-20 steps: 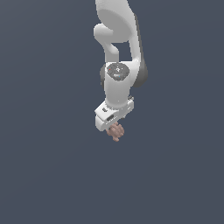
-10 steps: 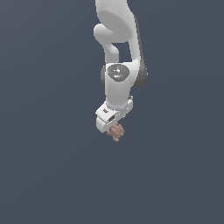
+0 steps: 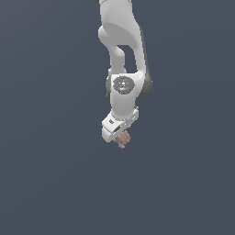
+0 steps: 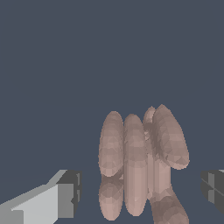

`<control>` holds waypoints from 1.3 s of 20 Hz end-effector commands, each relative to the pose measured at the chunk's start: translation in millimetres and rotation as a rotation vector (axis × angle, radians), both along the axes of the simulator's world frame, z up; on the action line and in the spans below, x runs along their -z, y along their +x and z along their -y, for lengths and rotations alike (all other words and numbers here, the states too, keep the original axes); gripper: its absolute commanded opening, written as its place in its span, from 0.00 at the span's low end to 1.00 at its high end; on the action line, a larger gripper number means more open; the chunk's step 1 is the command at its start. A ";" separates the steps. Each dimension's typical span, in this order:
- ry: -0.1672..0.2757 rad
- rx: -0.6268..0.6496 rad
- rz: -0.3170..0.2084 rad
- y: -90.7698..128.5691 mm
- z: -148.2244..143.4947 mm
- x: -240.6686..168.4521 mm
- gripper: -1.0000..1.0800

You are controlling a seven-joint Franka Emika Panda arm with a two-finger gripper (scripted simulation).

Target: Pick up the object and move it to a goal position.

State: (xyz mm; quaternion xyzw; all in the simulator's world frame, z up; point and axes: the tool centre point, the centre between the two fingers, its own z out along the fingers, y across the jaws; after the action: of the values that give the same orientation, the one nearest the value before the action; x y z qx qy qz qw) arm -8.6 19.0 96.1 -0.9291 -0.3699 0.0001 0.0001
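Note:
The object [image 3: 122,139] is a small lumpy pinkish-brown blob with knobbly ridges, lying just below the white gripper [image 3: 118,134] in the exterior view. In the wrist view the object [image 4: 135,166] fills the space between the two fingers. The left fingertip [image 4: 70,192] and the right fingertip [image 4: 213,188] stand on either side of it with a small gap to each. The gripper [image 4: 141,190] is open around the object and does not touch it. The hand hides part of the object in the exterior view.
A plain dark grey surface [image 3: 55,183] lies all around. The white arm [image 3: 121,41] comes down from the top of the exterior view.
The arm's wrist and hand have come down a little over the object. The object has stayed in place.

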 end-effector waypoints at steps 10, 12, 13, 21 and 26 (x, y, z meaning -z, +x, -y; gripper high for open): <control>0.000 -0.001 0.000 0.9 0.2 18.2 0.00; 0.000 -0.001 0.000 0.9 0.2 18.2 0.00; 0.000 -0.001 0.000 0.9 0.2 18.2 0.00; 0.000 -0.002 0.001 0.3 -1.8 13.2 0.00; -0.001 -0.002 0.001 -2.5 -9.2 -4.7 0.00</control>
State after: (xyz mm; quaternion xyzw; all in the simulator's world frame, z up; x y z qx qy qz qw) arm -10.6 25.3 94.0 -0.9288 -0.3705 0.0005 0.0001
